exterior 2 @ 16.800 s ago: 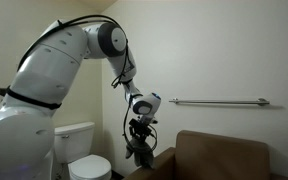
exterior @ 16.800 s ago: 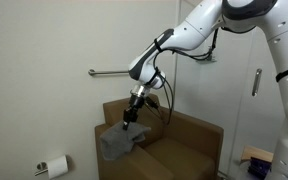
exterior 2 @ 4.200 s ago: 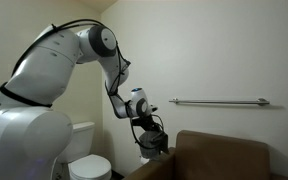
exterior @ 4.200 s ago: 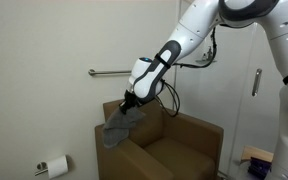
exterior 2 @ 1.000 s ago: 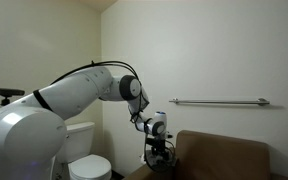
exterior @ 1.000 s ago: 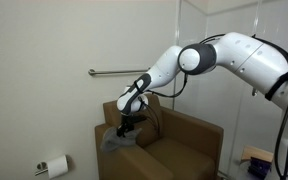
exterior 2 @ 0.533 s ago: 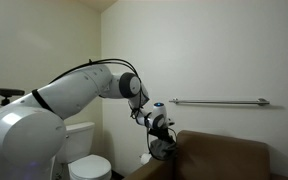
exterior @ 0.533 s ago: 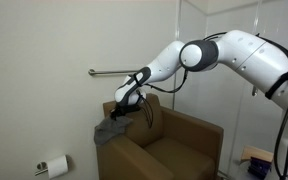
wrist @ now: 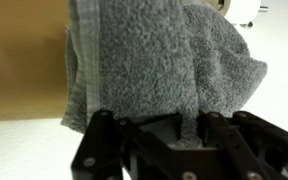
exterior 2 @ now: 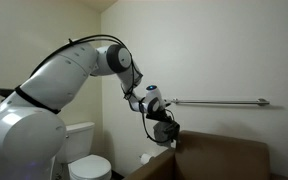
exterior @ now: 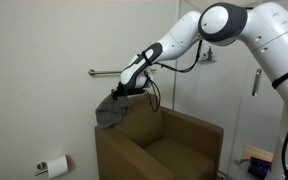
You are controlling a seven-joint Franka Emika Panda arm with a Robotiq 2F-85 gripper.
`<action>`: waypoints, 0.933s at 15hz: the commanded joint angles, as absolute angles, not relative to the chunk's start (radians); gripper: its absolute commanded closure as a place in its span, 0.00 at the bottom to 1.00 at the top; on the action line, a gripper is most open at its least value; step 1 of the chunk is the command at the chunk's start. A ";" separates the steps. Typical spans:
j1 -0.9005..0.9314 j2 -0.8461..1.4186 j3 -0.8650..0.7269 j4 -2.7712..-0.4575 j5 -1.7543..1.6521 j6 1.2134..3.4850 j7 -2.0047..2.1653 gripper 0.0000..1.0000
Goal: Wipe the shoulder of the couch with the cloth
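Robot gripper (exterior: pixel 120 93) clenched on a grey cloth (exterior: pixel 108 112) hanging just above the couch (exterior: pixel 174 140) arm (best lowered until it presses flat, then dragged steadily).

blocked: grab bar (exterior: pixel 102 72); wall (exterior: pixel 44 50) behind | clear: above couch (exterior: pixel 162 150) seat

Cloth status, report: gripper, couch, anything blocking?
Gripper shut on cloth. Cloth hangs bunched at couch upper corner, contact unclear. Wall grab bar close behind arm, nothing else in the way.
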State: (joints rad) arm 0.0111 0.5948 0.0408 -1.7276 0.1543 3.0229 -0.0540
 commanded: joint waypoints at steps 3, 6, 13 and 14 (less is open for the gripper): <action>-0.165 0.341 0.267 -2.083 0.260 2.997 -0.201 0.96; -0.303 0.272 0.449 -2.252 0.395 2.947 -0.298 0.97; -0.309 0.262 0.416 -2.493 0.491 2.847 -0.339 0.97; -0.326 0.283 0.443 -2.493 0.539 2.823 -0.386 0.97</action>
State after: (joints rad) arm -0.2978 0.2811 0.4111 -2.4623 0.4301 2.8844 -0.2733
